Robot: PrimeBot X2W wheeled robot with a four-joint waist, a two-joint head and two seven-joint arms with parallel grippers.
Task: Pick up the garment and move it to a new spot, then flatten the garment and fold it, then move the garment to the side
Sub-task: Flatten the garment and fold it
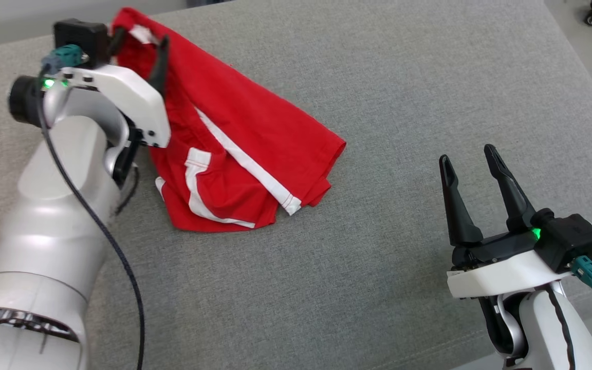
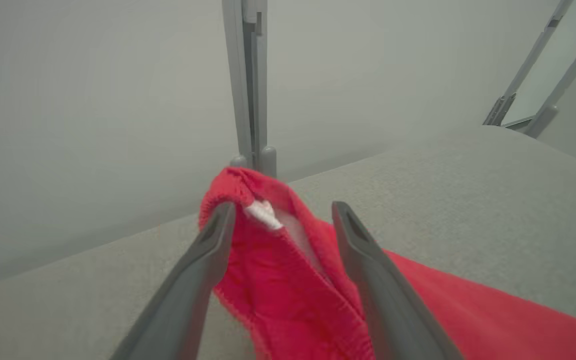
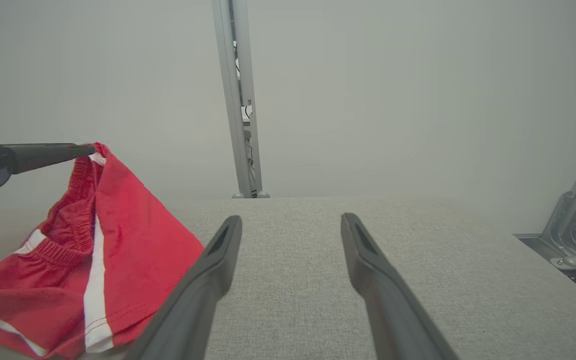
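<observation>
Head view, upper left of the frame: the left end effector (image 1: 139, 51) stands over the far left part of the grey bench (image 1: 378, 103), its two dark fingers spread wide. The raised end of the red shorts (image 1: 244, 154) sits between them. From there the shorts slope down and to the right into a loose, creased heap left of the frame's centre, with the white stripes lying apart. That lie suggests the step in hand is setting the shorts down at the new spot, with no flattening done yet.

The left wrist view shows the waistband (image 2: 248, 195) peaked up against one fingertip. I cannot tell whether it is hooked there or merely leaning.

At the lower right of the head view, the right end effector (image 1: 468, 154) waits wide and empty. It is well apart from the shorts and points up the frame, probably kept clear so it can come in for the smoothing.
</observation>
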